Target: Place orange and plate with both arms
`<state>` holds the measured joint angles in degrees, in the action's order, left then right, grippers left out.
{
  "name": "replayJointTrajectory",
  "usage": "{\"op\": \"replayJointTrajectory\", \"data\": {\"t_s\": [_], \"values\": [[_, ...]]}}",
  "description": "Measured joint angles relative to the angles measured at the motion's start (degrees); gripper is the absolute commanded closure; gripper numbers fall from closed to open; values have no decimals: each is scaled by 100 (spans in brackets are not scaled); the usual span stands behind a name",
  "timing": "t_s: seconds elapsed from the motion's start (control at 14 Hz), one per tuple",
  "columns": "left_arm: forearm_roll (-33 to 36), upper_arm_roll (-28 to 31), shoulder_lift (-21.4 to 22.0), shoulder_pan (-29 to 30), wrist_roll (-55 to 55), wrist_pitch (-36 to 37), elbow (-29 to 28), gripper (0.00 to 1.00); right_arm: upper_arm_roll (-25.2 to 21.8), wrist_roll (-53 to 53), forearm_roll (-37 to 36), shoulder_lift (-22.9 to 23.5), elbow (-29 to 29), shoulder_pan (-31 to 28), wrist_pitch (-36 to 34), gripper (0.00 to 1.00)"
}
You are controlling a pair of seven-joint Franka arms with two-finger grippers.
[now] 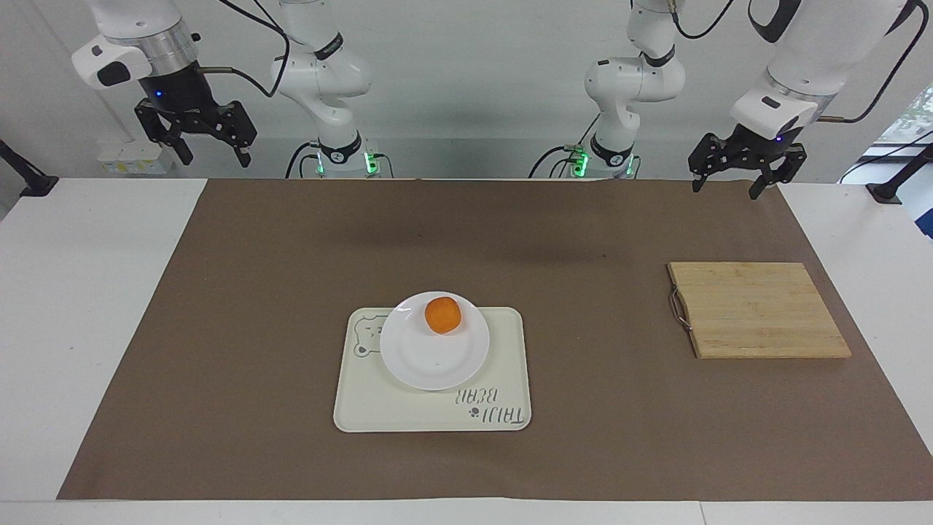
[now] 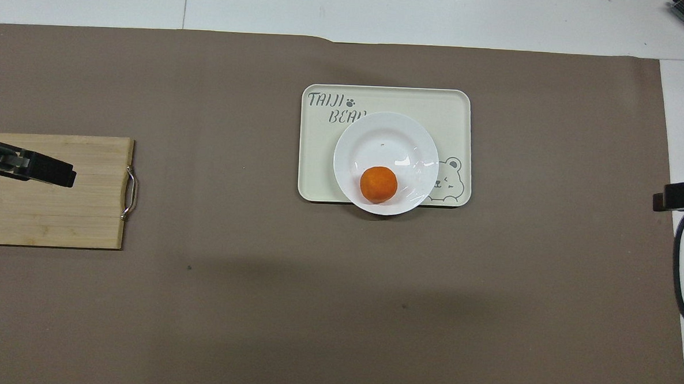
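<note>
The orange (image 1: 442,315) is seen on the plate (image 1: 423,361), which is set on the tray (image 1: 503,364); the left gripper (image 1: 736,182) and right gripper (image 1: 208,149) are held raised, fingers spread, nothing gripped.

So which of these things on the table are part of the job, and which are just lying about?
Part of the job:
- orange, on the plate
- plate, on the tray
- left gripper, open, raised
- right gripper, open, raised

Just lying about:
- tray, bear drawing on it
- wooden cutting board, toward the left arm's end
- brown mat
</note>
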<state>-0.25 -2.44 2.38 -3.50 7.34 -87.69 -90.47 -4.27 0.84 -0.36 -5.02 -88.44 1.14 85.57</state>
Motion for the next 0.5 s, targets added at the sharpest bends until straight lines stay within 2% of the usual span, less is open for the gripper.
{"op": "replayJointTrajectory", "data": {"t_s": [0.5], "values": [[1,1,0,1,-5,-156,2,0,1,-3,0,-1,0,0,-34,0]]}}
